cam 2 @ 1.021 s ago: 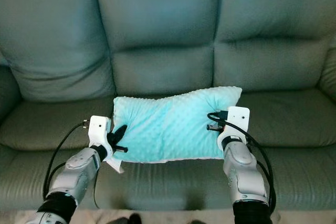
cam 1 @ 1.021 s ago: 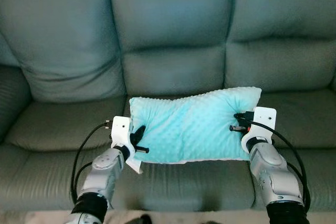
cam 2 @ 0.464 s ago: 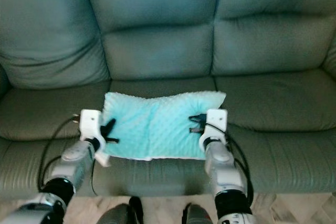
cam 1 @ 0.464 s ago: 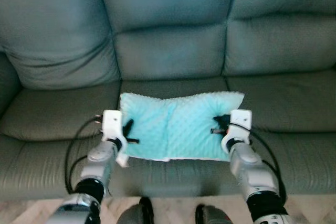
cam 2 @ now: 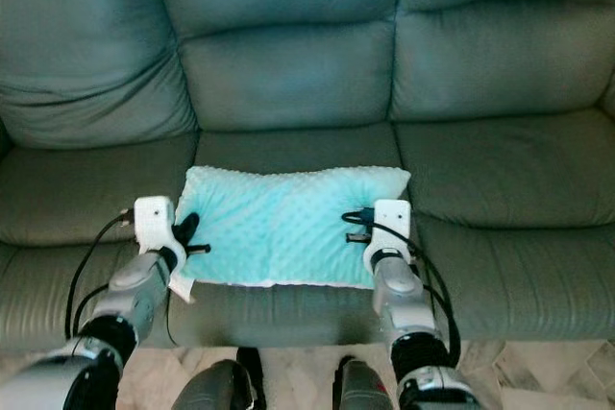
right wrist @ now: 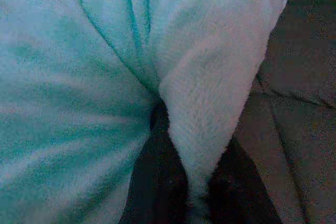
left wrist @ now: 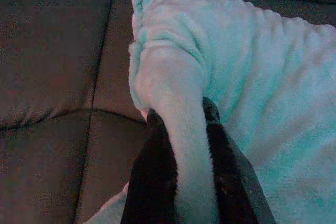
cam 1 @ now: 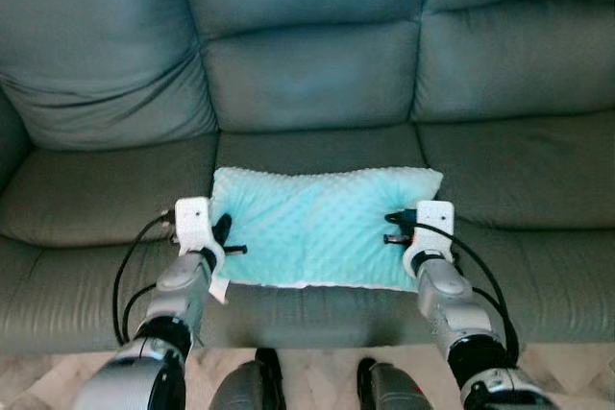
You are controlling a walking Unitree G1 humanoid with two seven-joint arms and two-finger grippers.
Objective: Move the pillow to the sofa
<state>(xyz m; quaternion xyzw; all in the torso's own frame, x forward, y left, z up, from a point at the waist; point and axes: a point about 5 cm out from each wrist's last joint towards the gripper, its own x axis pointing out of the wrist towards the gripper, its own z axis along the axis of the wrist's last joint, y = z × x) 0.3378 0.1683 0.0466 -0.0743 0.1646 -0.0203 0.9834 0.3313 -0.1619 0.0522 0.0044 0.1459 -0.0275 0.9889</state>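
Your left gripper [cam 1: 226,239] and right gripper [cam 1: 396,228] each pinch a pillow [cam 1: 322,228] end; held above the sofa [cam 1: 307,84] seat's front, it could slide off once released.

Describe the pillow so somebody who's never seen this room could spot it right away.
Find the grey-green leather sofa with three seat cushions. Above the front of the middle seat hangs the pillow, with the left gripper and right gripper each pinching one end. It is the one bright turquoise thing there, soft and dimpled against the smooth leather.
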